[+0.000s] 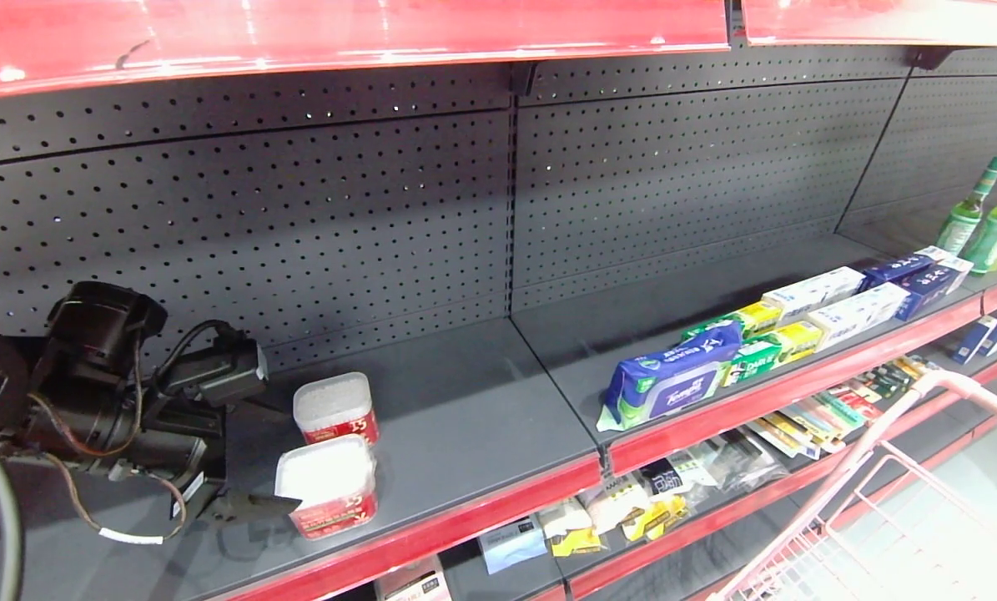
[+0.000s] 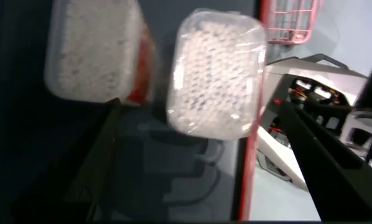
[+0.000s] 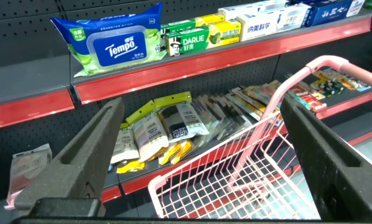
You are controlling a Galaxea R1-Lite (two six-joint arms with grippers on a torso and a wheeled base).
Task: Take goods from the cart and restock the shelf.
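Head view has the dark shelf (image 1: 465, 401) with its red front edge running under the left gripper (image 1: 271, 457) and away to that gripper's right. The pink wire cart (image 1: 923, 392) stands below the right gripper (image 3: 199, 102), whose fingers (image 3: 93, 155) are spread wide and hold nothing. Ahead of that gripper and higher up, a blue and green wipes pack (image 1: 669, 380) lies at the shelf's front edge. A row of long boxes (image 1: 832, 305) carries on beside the pack, and green bottles (image 1: 978, 217) stand beyond them, farthest from the left gripper. Flat packets (image 3: 161, 127) lie on the lower shelf (image 3: 99, 180) straight ahead of the right gripper. The left gripper is released. Its fingers (image 2: 323, 155) stand well apart either side of the front tub (image 1: 327, 484), a white-lidded, red-banded tub near the shelf edge. A matching rear tub (image 1: 334, 409) sits just beside it, deeper on the shelf than the left gripper's fingertips.
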